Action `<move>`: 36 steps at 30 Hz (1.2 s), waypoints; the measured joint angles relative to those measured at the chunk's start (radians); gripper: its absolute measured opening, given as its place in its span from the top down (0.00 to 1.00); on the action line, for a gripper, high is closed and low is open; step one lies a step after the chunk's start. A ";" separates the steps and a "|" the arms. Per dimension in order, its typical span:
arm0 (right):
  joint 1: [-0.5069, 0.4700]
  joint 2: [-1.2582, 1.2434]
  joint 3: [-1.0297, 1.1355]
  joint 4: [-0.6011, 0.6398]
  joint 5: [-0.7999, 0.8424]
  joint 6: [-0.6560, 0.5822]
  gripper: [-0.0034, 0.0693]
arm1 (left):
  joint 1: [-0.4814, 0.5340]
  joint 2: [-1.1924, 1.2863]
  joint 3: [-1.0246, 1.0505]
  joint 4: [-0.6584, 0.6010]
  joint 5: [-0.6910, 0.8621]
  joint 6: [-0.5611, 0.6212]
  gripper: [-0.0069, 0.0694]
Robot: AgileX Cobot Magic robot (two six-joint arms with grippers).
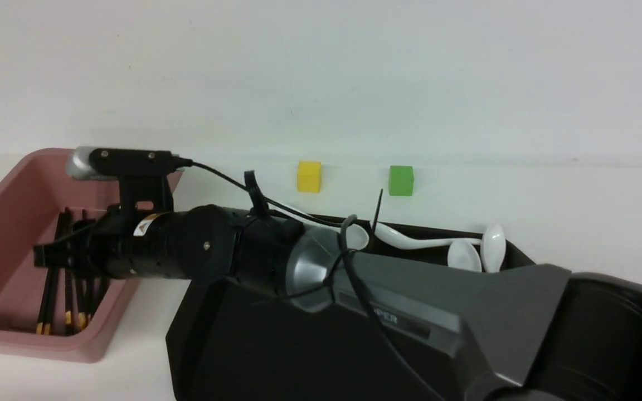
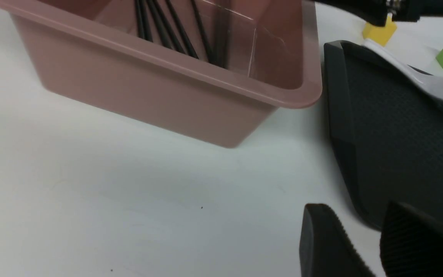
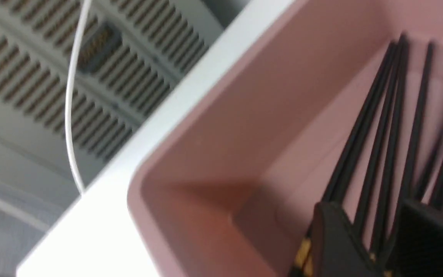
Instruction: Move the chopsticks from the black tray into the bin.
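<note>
Front view: chopsticks (image 1: 49, 295) in the pink bin (image 1: 73, 346), at the robot's left. Long axes run roughly from the bin's far side to its near side, some slanting; gold ends toward the robot. Right pincer (image 1: 48, 256) over the bin, masking their middle stretches. Opening hard to judge from here. Right arm (image 1: 399, 284) reaches across the black tray (image 1: 321, 345), hiding much of its middle; near part of tray cut off by the frame. White spoons (image 1: 492, 248) by the tray's far edge, partly covered. A strip of white desk (image 1: 142, 312) separates bin and tray. Yellow block (image 1: 309, 177) and green block (image 1: 401, 181) beyond the tray.

Left wrist view: left pincer (image 2: 354, 206) apart, fingertips over desk, outside the bin. Chopsticks only partly seen past the bin wall, several roughly side by side, ends cut off or hidden. A dark blurred shape over them, hard to make out.

Right wrist view: right pincer apart, its fingers masking parts of the chopsticks near the gold ends. Shafts mostly near-parallel, blurred. Bin rim and one corner show well; bare bin floor lies between the nearest shafts and the long wall
</note>
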 joint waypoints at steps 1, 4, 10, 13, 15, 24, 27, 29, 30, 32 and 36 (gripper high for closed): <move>0.000 -0.001 0.000 -0.001 0.008 0.000 0.59 | 0.000 0.000 0.000 0.000 0.000 0.000 0.60; -0.026 -0.052 0.000 -0.040 0.184 -0.001 0.64 | 0.000 0.000 0.000 0.000 0.000 0.000 0.60; -0.111 -0.223 0.000 -0.148 0.489 -0.001 0.81 | 0.000 0.000 0.000 0.000 0.000 0.000 0.60; -0.163 -0.343 -0.003 -0.215 0.676 -0.001 0.90 | 0.000 0.000 0.000 0.000 0.000 0.000 0.60; -0.209 -0.440 -0.004 -0.278 0.819 -0.001 0.95 | 0.000 0.000 0.000 0.000 0.000 0.000 0.60; -0.350 -0.768 0.021 -0.516 1.038 0.003 0.97 | 0.000 0.000 0.000 0.000 0.000 0.000 0.60; -0.365 -0.888 0.089 -0.571 1.043 0.009 0.97 | 0.000 0.000 0.000 0.000 0.000 0.000 0.60; -0.365 -0.961 0.135 -0.601 1.046 0.014 0.97 | 0.000 0.000 0.000 0.000 0.000 0.000 0.60; -0.365 -1.020 0.188 -0.620 1.048 0.015 0.97 | 0.000 0.000 0.000 0.000 0.000 0.000 0.60; -0.365 -1.129 0.274 -0.645 1.051 0.017 0.97 | 0.000 0.000 0.000 0.000 0.000 0.000 0.60; -0.365 -1.367 0.480 -0.667 1.046 0.019 0.96 | 0.000 0.000 0.000 0.000 0.000 0.000 0.60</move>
